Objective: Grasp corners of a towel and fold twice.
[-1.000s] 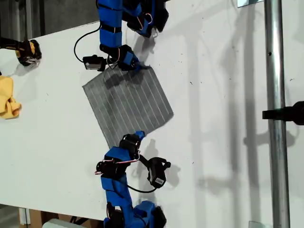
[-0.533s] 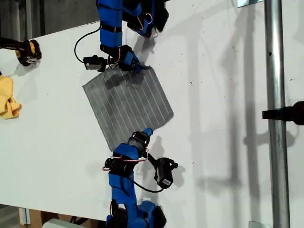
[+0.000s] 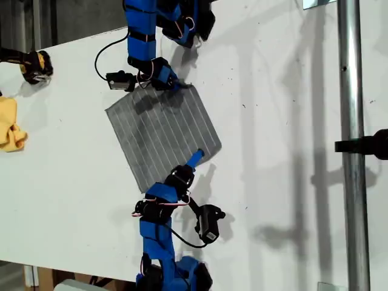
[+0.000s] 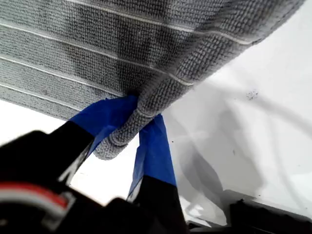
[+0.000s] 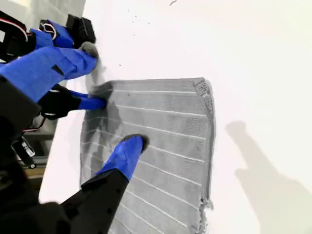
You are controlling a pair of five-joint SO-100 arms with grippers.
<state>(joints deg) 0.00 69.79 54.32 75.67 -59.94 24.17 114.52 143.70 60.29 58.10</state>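
The grey striped towel (image 3: 160,130) lies flat on the white table (image 3: 279,121). My first gripper (image 3: 173,85) is shut on the towel's corner (image 4: 127,130) that is uppermost in the exterior view; the bunched cloth sits between its blue fingers (image 4: 155,146). My second gripper (image 3: 195,159) hovers open over the towel's lower edge in the exterior view, close to the corner (image 3: 218,145) at that view's right. One of its fingers (image 5: 124,156) is over the towel (image 5: 165,136), the other is raised. The first gripper (image 5: 83,102) also shows at the far corner.
A yellow cloth (image 3: 11,128) and a yellow-black tool (image 3: 33,65) lie at the exterior view's left. A metal pole (image 3: 350,91) with a black clamp (image 3: 364,145) runs down that view's right. The table's edge is near the exterior view's top left.
My second gripper has moved along the towel's lower edge toward the exterior view's right and now reaches over the cloth. The first gripper has kept still on its corner.
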